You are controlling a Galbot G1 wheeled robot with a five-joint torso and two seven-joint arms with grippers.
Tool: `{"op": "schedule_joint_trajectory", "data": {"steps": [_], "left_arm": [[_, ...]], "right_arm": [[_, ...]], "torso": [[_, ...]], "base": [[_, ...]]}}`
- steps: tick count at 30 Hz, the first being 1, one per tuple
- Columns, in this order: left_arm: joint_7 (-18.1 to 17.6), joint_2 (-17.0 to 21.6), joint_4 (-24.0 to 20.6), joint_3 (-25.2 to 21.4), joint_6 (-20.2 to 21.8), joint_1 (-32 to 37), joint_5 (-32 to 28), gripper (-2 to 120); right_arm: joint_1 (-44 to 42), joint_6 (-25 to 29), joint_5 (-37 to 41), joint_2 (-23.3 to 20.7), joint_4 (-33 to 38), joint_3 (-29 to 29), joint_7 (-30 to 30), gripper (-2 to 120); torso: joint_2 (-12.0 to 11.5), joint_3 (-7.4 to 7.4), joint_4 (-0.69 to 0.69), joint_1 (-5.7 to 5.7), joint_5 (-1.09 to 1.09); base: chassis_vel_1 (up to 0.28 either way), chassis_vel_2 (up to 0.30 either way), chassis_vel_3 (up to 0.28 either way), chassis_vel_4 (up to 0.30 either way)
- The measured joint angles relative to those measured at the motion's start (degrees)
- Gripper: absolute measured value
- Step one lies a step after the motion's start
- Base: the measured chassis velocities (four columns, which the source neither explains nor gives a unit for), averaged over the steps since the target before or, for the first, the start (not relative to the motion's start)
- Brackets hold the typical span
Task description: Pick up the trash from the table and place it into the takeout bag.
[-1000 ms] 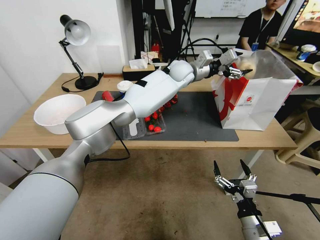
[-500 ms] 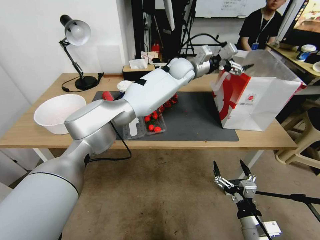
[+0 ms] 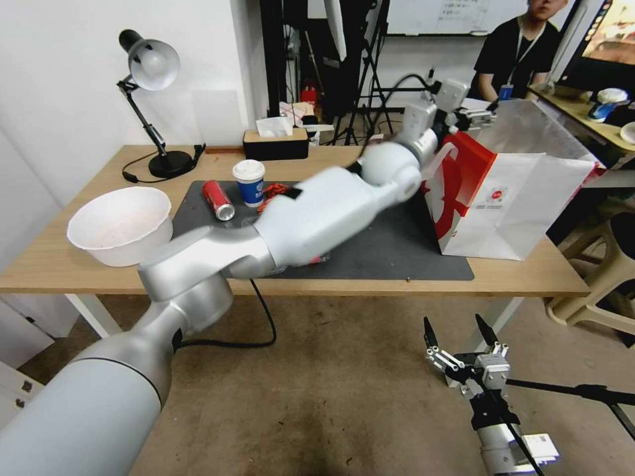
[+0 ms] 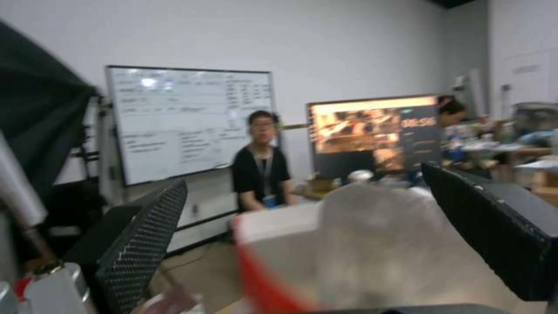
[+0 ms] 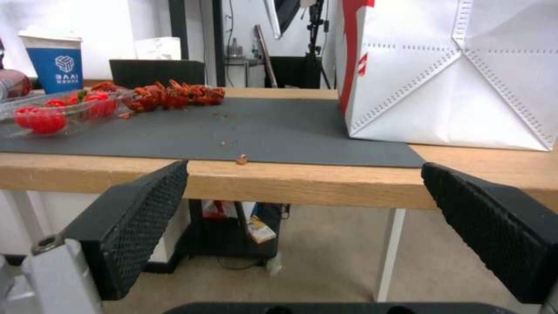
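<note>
The takeout bag (image 3: 522,198) stands upright at the right end of the table (image 3: 40,274), white with a red side panel. My left gripper (image 3: 485,114) hovers over the bag's open top, open, with nothing between its fingers (image 4: 139,244); the bag's red-edged rim (image 4: 256,261) lies just below them. A red soda can (image 3: 217,199) lies on the dark mat (image 3: 397,241), and a blue-and-white paper cup (image 3: 249,182) stands beside it. My right gripper (image 3: 454,324) hangs open below the table's front edge (image 5: 290,183).
A white bowl (image 3: 119,225) sits at the table's left end, a black desk lamp (image 3: 152,73) behind it. A clear tray of red fruit (image 5: 52,113) and a red crayfish pile (image 5: 168,93) lie on the mat. My left arm spans the table's middle.
My left gripper opened and let go of the clear bag with the bun, then rose above the takeout bag. The arm swung, uncovering the can and cup. The right arm stayed still.
</note>
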Motion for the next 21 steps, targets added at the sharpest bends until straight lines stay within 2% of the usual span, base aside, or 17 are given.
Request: {"op": "schedule_joint_trajectory", "data": {"steps": [2, 4, 6, 8, 9, 10, 12, 15, 21], "left_arm": [[-1.0, 0.9, -1.1, -0.1, 0.1, 0.6, 0.5, 100], [-6.9, 6.7, -7.0, -2.2, 0.2, 4.9, 4.4, 100], [-7.7, 7.5, -8.0, -2.7, 0.3, 5.6, 4.9, 100], [-12.6, 12.0, -13.5, -4.5, 1.5, 9.7, 6.9, 100], [-13.8, 13.7, -15.5, -4.8, 2.0, 11.0, 7.3, 100], [-13.8, 13.7, -15.5, -4.8, 2.0, 11.0, 7.3, 100], [-15.5, 16.8, -19.1, -5.1, 2.5, 14.0, 8.6, 100], [-16.5, 19.0, -21.6, -6.2, 2.5, 16.5, 9.9, 100], [-16.7, 24.1, -26.4, -8.9, 2.6, 21.7, 11.0, 100]], "right_arm": [[0.0, 0.0, 0.0, 0.0, 0.0, 0.0, 0.0, 100], [-0.3, 0.0, 0.0, 0.0, 0.3, 0.0, 0.0, 100], [-0.5, 0.1, 0.0, 0.0, 0.3, 0.1, 0.0, 100], [-0.8, 0.3, 0.0, 0.0, 0.5, 0.3, -0.1, 100], [-0.9, 0.3, 0.1, 0.0, 0.6, 0.3, -0.1, 100], [-0.9, 0.3, 0.1, 0.0, 0.6, 0.3, -0.1, 100], [-1.0, 0.3, 0.1, -0.3, 0.9, 0.3, -0.1, 100], [-1.0, 0.2, 0.1, -0.5, 1.0, 0.2, -0.1, 100], [-0.8, 0.2, 0.2, -0.7, 1.5, 0.1, -0.1, 100]], "torso": [[0.0, 0.00, 0.00, -0.01, 0.00], [0.0, 0.00, 0.09, -0.01, -0.02], [0.0, 0.01, 0.07, 0.00, -0.02], [0.0, 0.00, 0.05, -0.01, -0.02], [0.0, 0.00, 0.04, -0.01, -0.02], [0.0, 0.00, 0.04, -0.01, -0.02], [0.0, 0.00, 0.06, -0.01, -0.03], [0.0, 0.00, 0.05, -0.01, -0.03], [0.0, 0.00, 0.04, -0.01, -0.01]], "base": [[0.000, 0.000, 0.000, 0.000], [0.000, 0.000, 0.000, 0.000], [0.000, 0.000, 0.000, 0.000], [0.000, 0.000, 0.000, 0.000], [0.000, 0.000, 0.000, 0.000], [0.000, 0.000, 0.000, 0.000], [0.000, 0.000, 0.000, 0.000], [0.000, 0.000, 0.000, 0.000], [0.000, 0.000, 0.000, 0.000]]}}
